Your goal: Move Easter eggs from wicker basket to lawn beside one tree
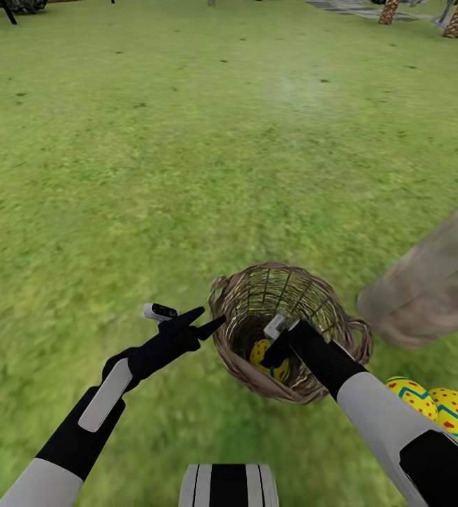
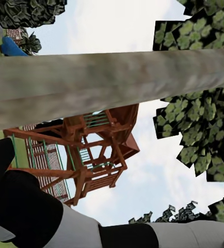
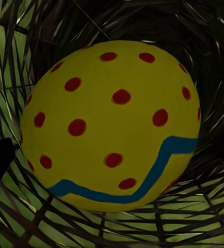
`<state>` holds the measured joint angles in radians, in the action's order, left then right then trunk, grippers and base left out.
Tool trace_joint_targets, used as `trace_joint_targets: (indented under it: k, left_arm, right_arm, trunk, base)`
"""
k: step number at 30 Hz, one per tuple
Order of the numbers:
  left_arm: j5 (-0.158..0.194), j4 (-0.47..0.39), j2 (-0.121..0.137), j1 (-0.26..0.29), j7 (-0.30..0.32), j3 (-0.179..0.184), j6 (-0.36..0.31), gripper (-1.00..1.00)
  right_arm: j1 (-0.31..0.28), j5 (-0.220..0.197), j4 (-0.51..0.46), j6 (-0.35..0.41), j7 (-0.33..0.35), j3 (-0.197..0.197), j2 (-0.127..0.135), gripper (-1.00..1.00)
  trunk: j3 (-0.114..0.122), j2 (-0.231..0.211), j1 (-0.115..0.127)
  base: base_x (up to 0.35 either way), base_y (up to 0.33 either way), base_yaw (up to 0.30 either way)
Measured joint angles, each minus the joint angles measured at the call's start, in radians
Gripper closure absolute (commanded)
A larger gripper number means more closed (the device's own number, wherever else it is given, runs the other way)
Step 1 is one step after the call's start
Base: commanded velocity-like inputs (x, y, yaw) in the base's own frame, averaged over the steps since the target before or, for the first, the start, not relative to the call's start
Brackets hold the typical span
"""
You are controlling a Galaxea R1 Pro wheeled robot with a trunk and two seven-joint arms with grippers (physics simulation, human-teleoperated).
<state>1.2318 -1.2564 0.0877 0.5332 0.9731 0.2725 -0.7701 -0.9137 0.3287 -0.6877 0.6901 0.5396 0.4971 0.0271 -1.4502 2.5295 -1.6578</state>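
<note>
Right wrist view: hand [image 3: 112, 170] spreading wide around last Easter egg [image 3: 112, 126] inside wicker basket [image 1: 288, 331]. Looking smooth, rigid, slippery; gripping across the middle advised. Left hand [image 1: 204, 322] idling, wide open. Two eggs [image 1: 436, 412] lying beside tree [image 1: 429, 285].

Wicker basket [image 1: 285, 331]: open weave of thin brown twigs, rough, matt. Easter egg [image 3: 112, 126] inside it: smooth yellow shell, painted red dots and a blue zigzag, faint sheen. Tree trunk [image 1: 433, 282]: mottled grey-beige, blurred, seemingly smooth bark. Lawn [image 1: 151, 176]: mottled green grass, matt. Play structure [image 2: 86, 155]: reddish-brown slatted wood.
</note>
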Motion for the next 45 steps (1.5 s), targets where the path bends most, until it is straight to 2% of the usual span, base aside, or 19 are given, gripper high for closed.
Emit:
trace_joint_targets:
  k: [11,13,19,20,36,45]
  left_arm:
    - [-0.001,0.001,0.0,0.0,0.0,0.0,0.0,-1.0]
    - [-0.001,0.002,0.0,0.0,0.0,0.0,0.0,-1.0]
    - [-0.001,0.002,0.0,0.0,0.0,0.0,0.0,-1.0]
    - [-0.001,0.003,0.0,0.0,0.0,0.0,0.0,-1.0]
    - [0.003,0.013,0.0,0.0,-0.002,0.0,0.0,-1.0]
    - [0.003,0.04,-0.001,0.0,0.001,0.0,0.0,-1.0]
  right_arm:
    - [0.0,0.003,-0.005,0.001,-0.001,0.0,0.0,-1.0]
    - [-0.001,0.017,-0.008,-0.006,-0.005,0.0,0.0,-1.0]
    - [-0.001,0.016,-0.053,-0.005,-0.008,0.0,-0.001,-1.0]
    - [-0.001,0.017,-0.06,-0.005,-0.009,0.0,-0.001,1.0]
    - [0.0,0.012,-0.093,-0.001,-0.003,0.003,-0.005,1.0]
    - [0.001,0.001,-0.072,0.004,-0.002,0.003,-0.005,1.0]
  trunk:
    - [-0.043,0.003,-0.005]
    - [-0.05,0.003,-0.006]
    - [-0.073,0.005,-0.008]
    - [-0.077,0.005,-0.009]
    - [-0.089,0.006,-0.01]
    - [-0.077,0.005,-0.009]
  base:
    - [0.0,0.0,0.0]
    - [0.0,0.0,0.0]
    - [0.0,0.0,0.0]
    - [0.0,0.0,0.0]
    - [0.0,0.0,0.0]
    - [0.0,0.0,0.0]
